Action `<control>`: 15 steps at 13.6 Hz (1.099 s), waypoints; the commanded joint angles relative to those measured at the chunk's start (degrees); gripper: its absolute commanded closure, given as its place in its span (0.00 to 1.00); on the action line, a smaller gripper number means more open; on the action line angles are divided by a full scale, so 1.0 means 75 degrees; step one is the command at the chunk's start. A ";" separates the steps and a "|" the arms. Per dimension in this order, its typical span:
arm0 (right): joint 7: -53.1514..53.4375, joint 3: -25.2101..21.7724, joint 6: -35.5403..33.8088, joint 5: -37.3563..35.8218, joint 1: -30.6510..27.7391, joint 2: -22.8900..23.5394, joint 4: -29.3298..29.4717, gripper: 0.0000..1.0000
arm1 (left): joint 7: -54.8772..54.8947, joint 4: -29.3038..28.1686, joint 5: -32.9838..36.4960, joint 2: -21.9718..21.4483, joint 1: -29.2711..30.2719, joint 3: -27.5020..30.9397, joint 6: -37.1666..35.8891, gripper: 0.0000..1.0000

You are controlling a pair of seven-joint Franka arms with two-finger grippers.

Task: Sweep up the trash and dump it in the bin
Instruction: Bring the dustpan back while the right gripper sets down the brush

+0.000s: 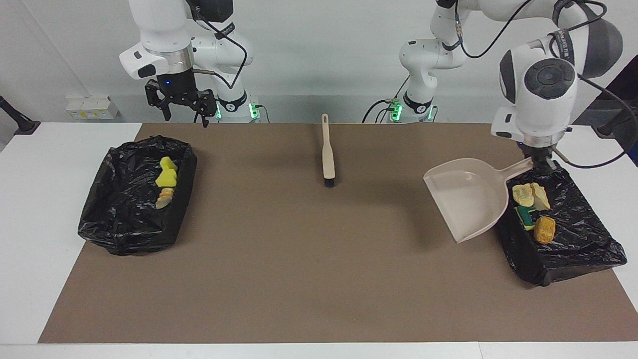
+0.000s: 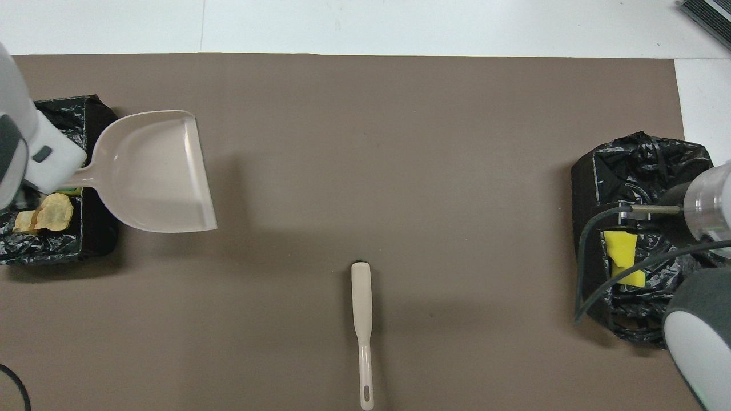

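My left gripper (image 1: 541, 163) is shut on the handle of the beige dustpan (image 1: 466, 197), over the robot-side edge of the black-bagged bin (image 1: 573, 249) at the left arm's end. The empty pan (image 2: 154, 171) hangs tilted over the mat beside that bin. Trash lies in the bin: pale bread pieces (image 1: 531, 194), a green-and-yellow sponge (image 1: 526, 217) and a golden-brown bread piece (image 1: 544, 229). My right gripper (image 1: 183, 113) hangs open and empty, high over the robot-side edge of the other bin (image 1: 124, 219). That bin holds yellow sponge chunks (image 1: 167, 174) and a bread piece (image 1: 163, 198).
The beige brush (image 1: 327, 154) with black bristles lies on the brown mat (image 1: 319, 274) midway between the arms, handle toward the robots. In the overhead view the right arm's wrist and cable cover part of the bin (image 2: 645, 165) at its end.
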 commanded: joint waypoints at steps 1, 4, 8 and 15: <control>-0.0551 -0.0357 -0.0313 0.0743 -0.0123 -0.0052 -0.0048 0.00 | -0.1971 -0.0595 -0.0787 -0.0238 -0.0578 0.0117 -0.0047 1.00; -0.1206 -0.0451 -0.0268 0.0604 -0.0146 -0.0134 -0.0200 0.00 | -0.4327 -0.0701 -0.1770 -0.0098 -0.1444 0.0117 0.0117 1.00; -0.1455 -0.0417 0.0048 0.0091 -0.0287 -0.0111 -0.0189 0.00 | -0.6920 -0.0760 -0.2289 0.0370 -0.2559 0.0117 0.0982 1.00; -0.1455 -0.0475 -0.0113 -0.0053 -0.0392 0.0707 0.1001 0.00 | -0.9523 -0.0748 -0.4069 0.1191 -0.3322 0.0117 0.2459 1.00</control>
